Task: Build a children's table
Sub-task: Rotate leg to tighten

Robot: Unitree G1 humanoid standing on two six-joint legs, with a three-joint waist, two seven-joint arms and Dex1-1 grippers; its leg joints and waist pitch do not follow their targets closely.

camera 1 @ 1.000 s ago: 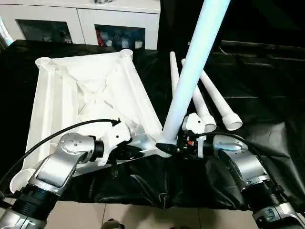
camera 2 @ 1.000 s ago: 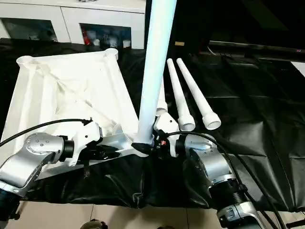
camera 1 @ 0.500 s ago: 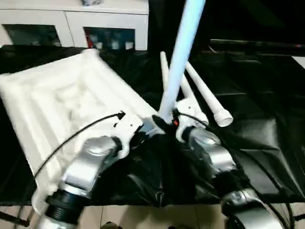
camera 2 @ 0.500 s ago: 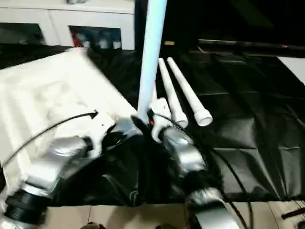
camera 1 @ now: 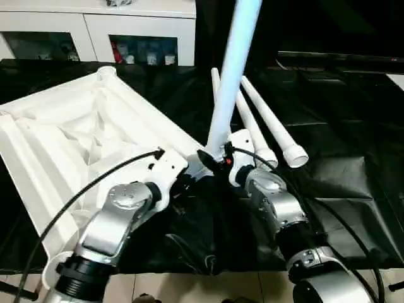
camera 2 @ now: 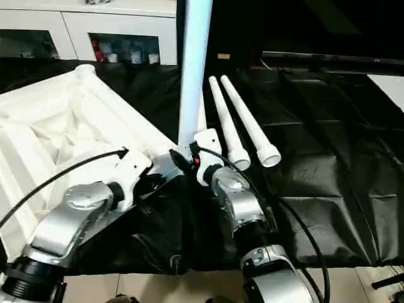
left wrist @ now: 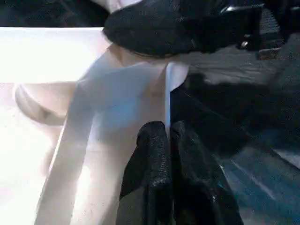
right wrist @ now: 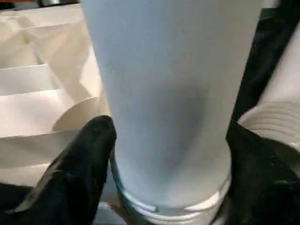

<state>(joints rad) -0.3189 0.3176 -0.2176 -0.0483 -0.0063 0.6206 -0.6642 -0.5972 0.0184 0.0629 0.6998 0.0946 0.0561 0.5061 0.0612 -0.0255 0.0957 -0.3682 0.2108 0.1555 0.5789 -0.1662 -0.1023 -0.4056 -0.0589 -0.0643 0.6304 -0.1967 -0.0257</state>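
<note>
The children's table top lies upside down on the left, ribbed underside up. One white leg stands upright in its near right corner socket. My right gripper is shut on the base of that leg, with one black finger against each side. My left gripper is shut on the thin rim of the table top right beside that corner. Three loose legs lie side by side on the cloth to the right.
A black cloth covers the work surface. A white cabinet with glass doors stands along the back. Pale floor shows past the cloth's near edge.
The table top has swung round: its far corners moved left and the corner with the upright leg moved away from me. Both arms reach farther forward with it, still at that corner.
</note>
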